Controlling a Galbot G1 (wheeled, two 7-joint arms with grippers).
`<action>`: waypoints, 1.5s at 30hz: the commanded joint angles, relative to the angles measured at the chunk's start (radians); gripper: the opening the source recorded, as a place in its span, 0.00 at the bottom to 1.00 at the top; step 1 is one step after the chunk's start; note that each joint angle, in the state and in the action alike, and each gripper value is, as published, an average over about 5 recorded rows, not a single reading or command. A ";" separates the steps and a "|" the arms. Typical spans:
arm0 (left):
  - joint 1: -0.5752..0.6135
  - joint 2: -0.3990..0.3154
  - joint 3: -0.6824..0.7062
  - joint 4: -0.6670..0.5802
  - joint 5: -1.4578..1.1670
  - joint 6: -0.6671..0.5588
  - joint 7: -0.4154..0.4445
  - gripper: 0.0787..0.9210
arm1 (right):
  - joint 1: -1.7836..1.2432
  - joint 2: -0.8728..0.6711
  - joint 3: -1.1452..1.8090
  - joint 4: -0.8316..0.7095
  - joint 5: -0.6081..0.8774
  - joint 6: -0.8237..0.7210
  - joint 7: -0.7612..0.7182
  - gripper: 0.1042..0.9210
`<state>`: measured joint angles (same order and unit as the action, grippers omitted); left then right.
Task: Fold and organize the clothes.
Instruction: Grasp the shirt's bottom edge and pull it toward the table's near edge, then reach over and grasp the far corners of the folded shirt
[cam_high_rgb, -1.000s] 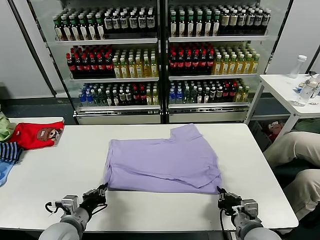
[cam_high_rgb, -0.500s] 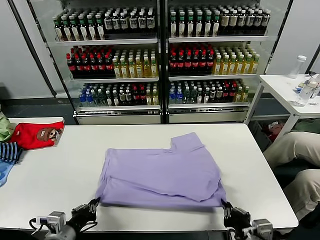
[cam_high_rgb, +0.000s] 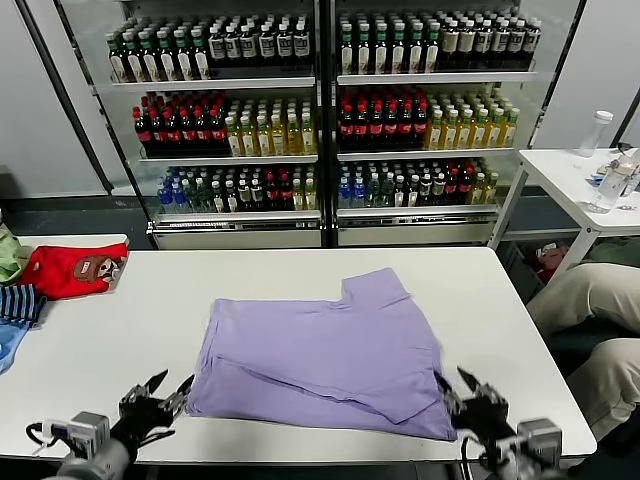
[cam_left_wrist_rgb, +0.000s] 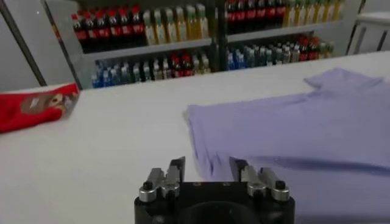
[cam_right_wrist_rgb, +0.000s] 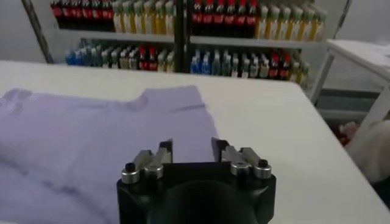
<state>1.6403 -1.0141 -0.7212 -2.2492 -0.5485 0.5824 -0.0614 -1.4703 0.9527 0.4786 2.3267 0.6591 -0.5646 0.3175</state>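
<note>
The lavender T-shirt (cam_high_rgb: 330, 345) lies folded and plain side up on the white table (cam_high_rgb: 110, 330), one sleeve pointing toward the far side and its near hem close to the front edge. My left gripper (cam_high_rgb: 172, 388) is open and empty just off the shirt's near left corner. My right gripper (cam_high_rgb: 458, 390) is open and empty at the near right corner. In the left wrist view the open gripper (cam_left_wrist_rgb: 207, 168) faces the shirt's edge (cam_left_wrist_rgb: 292, 128). In the right wrist view the open gripper (cam_right_wrist_rgb: 192, 148) is over the shirt (cam_right_wrist_rgb: 91, 128).
A red garment with a brown cartoon face (cam_high_rgb: 75, 270) and a striped garment (cam_high_rgb: 18, 302) lie at the table's far left. Drink coolers (cam_high_rgb: 320, 120) stand behind. A side table with bottles (cam_high_rgb: 590, 170) and a seated person's legs (cam_high_rgb: 590, 300) are at the right.
Both grippers dragged the shirt's near hem toward the front edge, then let go and opened. The shirt now lies flat and closer to me.
</note>
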 joint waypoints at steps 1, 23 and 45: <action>-0.445 0.034 0.168 0.273 -0.060 -0.001 0.014 0.78 | 0.582 0.038 -0.259 -0.373 0.041 -0.014 0.021 0.71; -0.812 -0.009 0.375 0.795 0.037 -0.054 0.138 0.88 | 1.025 0.409 -0.397 -1.182 -0.077 0.024 0.020 0.88; -0.840 -0.024 0.399 0.901 0.079 -0.079 0.201 0.74 | 1.005 0.470 -0.359 -1.266 -0.094 0.037 0.013 0.76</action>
<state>0.8252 -1.0343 -0.3349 -1.4007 -0.4835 0.5077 0.1148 -0.4874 1.3934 0.1209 1.1194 0.5677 -0.5296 0.3294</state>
